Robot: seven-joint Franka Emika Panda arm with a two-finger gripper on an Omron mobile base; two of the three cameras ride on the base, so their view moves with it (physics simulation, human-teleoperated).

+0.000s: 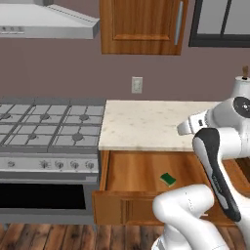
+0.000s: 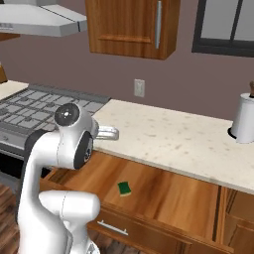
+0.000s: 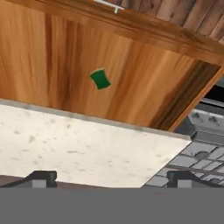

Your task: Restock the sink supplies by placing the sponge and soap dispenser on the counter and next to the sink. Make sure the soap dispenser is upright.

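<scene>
The green sponge [image 1: 168, 179] [image 2: 124, 188] [image 3: 100, 79] lies flat on the floor of an open wooden drawer [image 1: 132, 171] [image 2: 168, 198] [image 3: 48, 57] under the counter [image 1: 146, 124] [image 2: 173, 139] [image 3: 65, 144]. My gripper [image 3: 116, 179] hangs over the counter's front part, above the drawer. It is open, its fingertips [image 3: 43, 177] stand wide apart and nothing is between them. The sponge is well away from the fingers, down in the drawer. The soap dispenser and the sink are out of view.
A gas stove [image 1: 44, 127] [image 2: 39, 106] [image 3: 205, 153] adjoins the counter on the left. A white paper-towel roll [image 1: 241, 88] [image 2: 244, 119] stands at the counter's right end. A wall cabinet [image 1: 141, 27] and a range hood [image 1: 44, 22] hang above.
</scene>
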